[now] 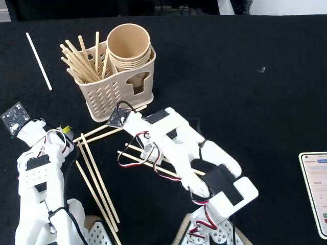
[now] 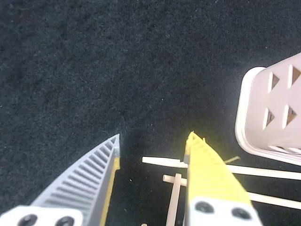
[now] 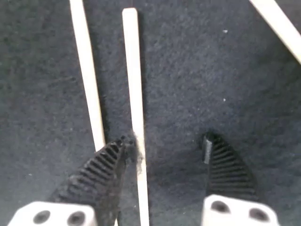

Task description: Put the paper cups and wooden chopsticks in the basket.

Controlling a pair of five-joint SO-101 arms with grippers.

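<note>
The chopstick (image 3: 133, 80) to be taken lies flat on the black worktop (image 1: 245, 102). Its long axis runs straight out from the right pincer (image 3: 165, 141), so it crosses the closing line squarely. It sits hard against one jaw and well apart from the other, so I judge a small sideways shift would centre it. A second stick (image 3: 87, 80) lies just beside it, outside that jaw. The right pincer is spread wide and holds nothing.

The left pincer (image 2: 154, 136) is also spread and empty, over the ends of other loose chopsticks (image 2: 207, 165) near the basket (image 1: 110, 94), which already holds paper cups (image 1: 129, 46) and sticks. The writing on the phone (image 1: 315, 191) is too small to read.
</note>
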